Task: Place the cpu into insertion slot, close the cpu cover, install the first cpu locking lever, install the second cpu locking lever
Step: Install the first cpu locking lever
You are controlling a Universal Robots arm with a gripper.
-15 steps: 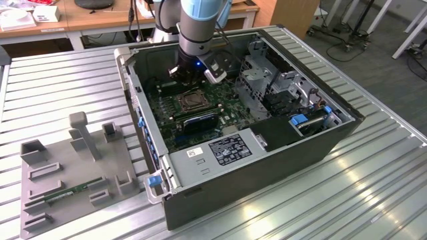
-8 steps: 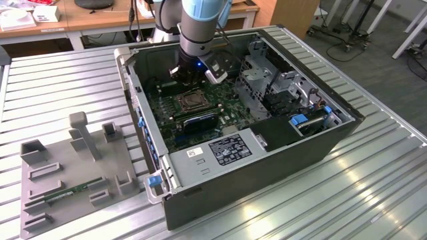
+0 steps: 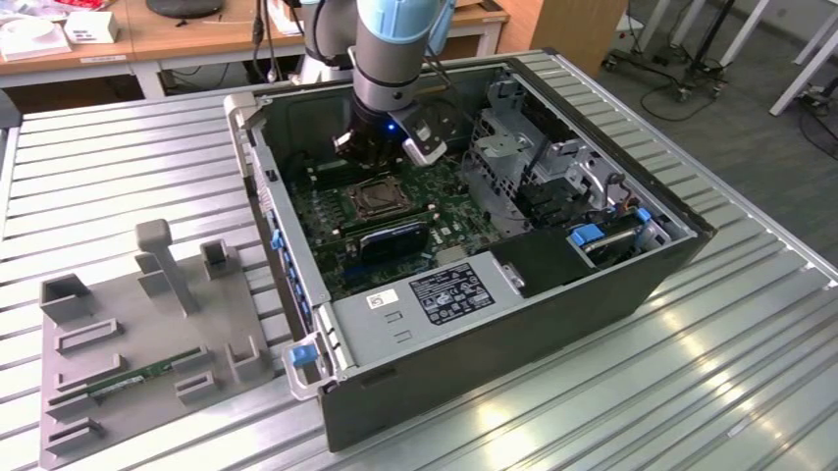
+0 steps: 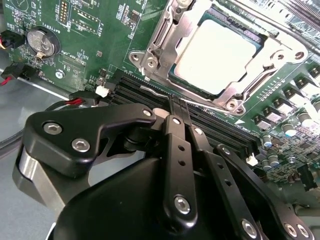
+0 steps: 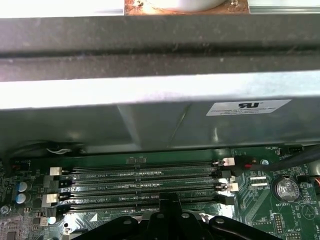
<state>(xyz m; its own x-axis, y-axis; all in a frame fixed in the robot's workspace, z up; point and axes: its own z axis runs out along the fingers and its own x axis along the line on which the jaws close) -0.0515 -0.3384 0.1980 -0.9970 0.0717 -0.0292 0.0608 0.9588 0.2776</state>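
The cpu [image 4: 215,52], a pale square chip, lies in the insertion slot [image 3: 376,199] on the green board inside the open computer case. The cpu cover [image 4: 160,47], a silvery frame, lies down flat around the chip's edges. A thin wire locking lever [image 4: 215,107] runs along the socket's side that faces the memory slots. My gripper [image 4: 178,106] is shut, its black tips right at this lever's middle; I cannot tell whether they pinch it. In the exterior view the gripper [image 3: 384,157] hangs just behind the socket. The first wrist view has the gripper [image 5: 170,199] over the memory slots.
Black memory slots [image 5: 140,185] lie beside the socket, with the case's metal wall [image 5: 150,110] behind them. A coin battery [image 4: 39,42] and red cables sit nearby. A black heatsink [image 3: 392,240] and a drive cage [image 3: 524,157] crowd the case. A grey fixture tray [image 3: 144,334] lies outside it.
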